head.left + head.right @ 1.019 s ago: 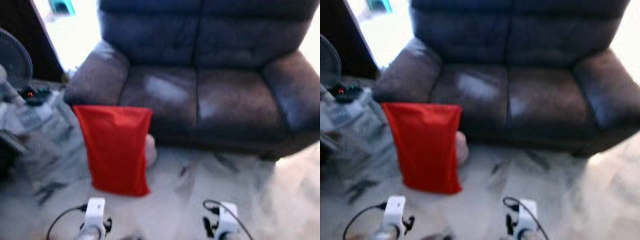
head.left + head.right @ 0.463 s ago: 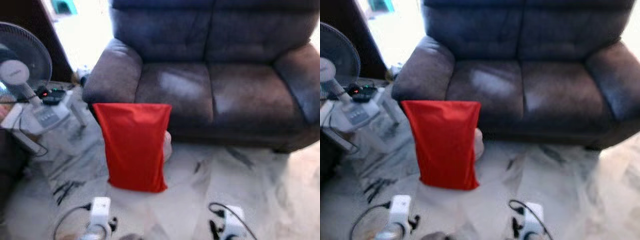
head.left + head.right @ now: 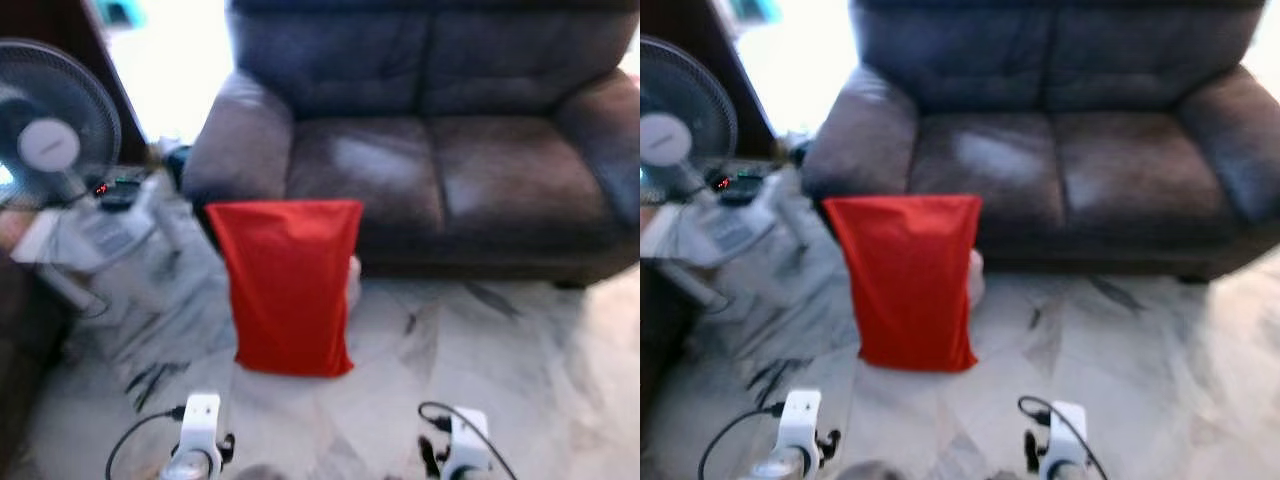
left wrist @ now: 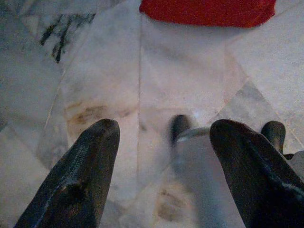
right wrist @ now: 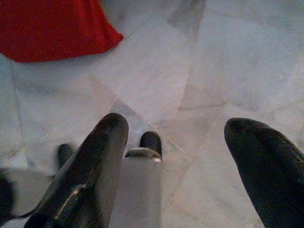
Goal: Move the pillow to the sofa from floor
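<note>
Head view of a living room, slightly blurred. A dark two-seat sofa stands on a pale marble floor with grey veining and angled tile joints. A red pillow stands upright on the floor, clear in front of the sofa below its left armrest; a pale rounded object just behind the pillow's right edge cannot be identified. A pedestal fan stands to the left, its base beside a small device showing a red light. Bright daylight enters behind the fan. Both arms hang low at the near edge, short of the pillow. Left gripper: fingers spread wide, holding nothing, over bare floor. Right gripper: likewise spread and empty, the pillow's lower edge beyond it.
</note>
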{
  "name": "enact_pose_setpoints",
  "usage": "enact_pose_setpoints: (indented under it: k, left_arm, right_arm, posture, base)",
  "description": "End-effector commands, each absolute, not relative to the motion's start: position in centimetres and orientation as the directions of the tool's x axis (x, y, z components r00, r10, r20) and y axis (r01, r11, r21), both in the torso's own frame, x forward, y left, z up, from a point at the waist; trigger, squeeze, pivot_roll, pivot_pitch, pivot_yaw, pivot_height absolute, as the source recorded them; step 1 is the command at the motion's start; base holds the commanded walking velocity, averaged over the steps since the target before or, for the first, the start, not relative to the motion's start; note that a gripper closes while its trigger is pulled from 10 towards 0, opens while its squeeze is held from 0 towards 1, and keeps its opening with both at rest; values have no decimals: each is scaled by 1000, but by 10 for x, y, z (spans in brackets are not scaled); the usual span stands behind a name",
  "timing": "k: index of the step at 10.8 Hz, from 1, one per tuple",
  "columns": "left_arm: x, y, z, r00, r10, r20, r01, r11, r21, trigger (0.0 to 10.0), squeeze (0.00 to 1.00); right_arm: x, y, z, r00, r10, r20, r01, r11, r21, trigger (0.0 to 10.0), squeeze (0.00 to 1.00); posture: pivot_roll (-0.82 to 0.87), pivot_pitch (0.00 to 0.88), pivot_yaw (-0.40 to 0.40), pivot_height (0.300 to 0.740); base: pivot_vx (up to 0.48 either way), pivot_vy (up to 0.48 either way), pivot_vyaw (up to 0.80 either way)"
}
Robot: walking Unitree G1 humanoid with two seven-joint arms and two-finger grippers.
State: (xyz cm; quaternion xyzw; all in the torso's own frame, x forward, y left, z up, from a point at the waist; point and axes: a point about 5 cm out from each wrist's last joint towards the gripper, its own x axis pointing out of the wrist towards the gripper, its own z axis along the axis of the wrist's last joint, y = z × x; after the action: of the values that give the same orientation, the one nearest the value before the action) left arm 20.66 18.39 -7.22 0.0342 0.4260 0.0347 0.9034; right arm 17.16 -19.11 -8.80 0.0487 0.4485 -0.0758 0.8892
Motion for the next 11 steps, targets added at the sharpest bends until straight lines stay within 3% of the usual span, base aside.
enact_pose_setpoints:
  k: [1, 6, 11]
  left_arm:
    - [197, 192, -77, 607, 114, -786, -45, 993, 109, 10000, 0]
    - [196, 191, -77, 607, 113, -787, -42, 993, 110, 10000, 0]
    - [199, 190, -76, 618, 91, -781, -19, 995, 101, 10000, 0]
  right_arm:
    - [168, -183, -90, 578, -74, -813, 181, 983, 39, 10000, 0]
    - [169, -182, -90, 578, -69, -813, 179, 983, 43, 10000, 0]
    - [169, -182, -91, 577, -69, -814, 177, 983, 42, 10000, 0]
  posture:
    - [31, 120, 1, 740]
    - [36, 127, 3, 740]
    - [35, 132, 1, 740]
  base:
    - [0, 349, 0]
    - [0, 350, 0]
    - [0, 0, 0]
